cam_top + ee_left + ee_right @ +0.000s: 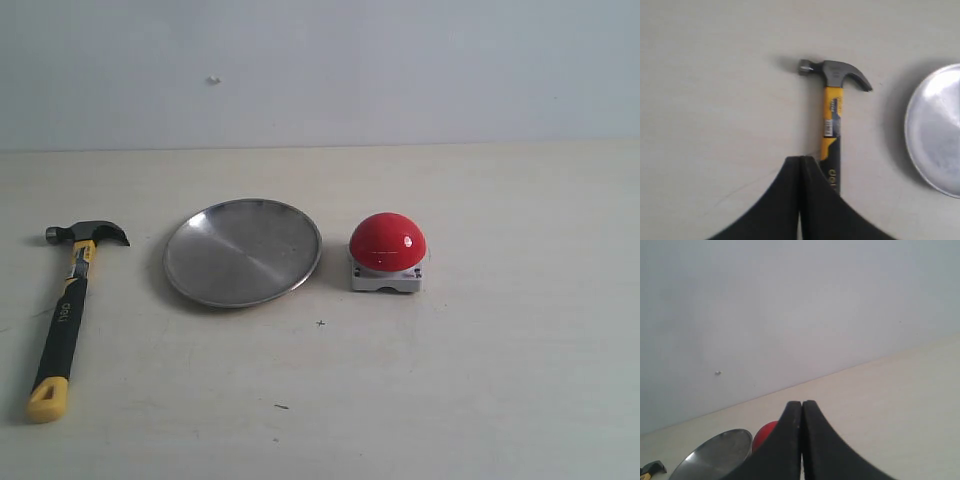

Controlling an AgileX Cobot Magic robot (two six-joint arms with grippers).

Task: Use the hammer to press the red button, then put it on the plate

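The hammer (pixel 68 310) lies flat on the table at the left of the exterior view, dark head away from the camera, yellow end nearest. To its right sits the round silver plate (pixel 243 251), then the red button (pixel 387 243) on its grey base. Neither arm shows in the exterior view. In the left wrist view my left gripper (pixel 801 159) is shut and empty, hovering over the hammer (pixel 832 115) handle, which it partly hides; the plate (pixel 936 131) edge shows beside it. My right gripper (pixel 802 403) is shut and empty, with the button (pixel 765 434) and plate (pixel 715 455) partly hidden behind it.
A pale wooden table (pixel 500 380) runs back to a plain grey wall (pixel 400 70). Small dark specks mark the tabletop in front of the plate.
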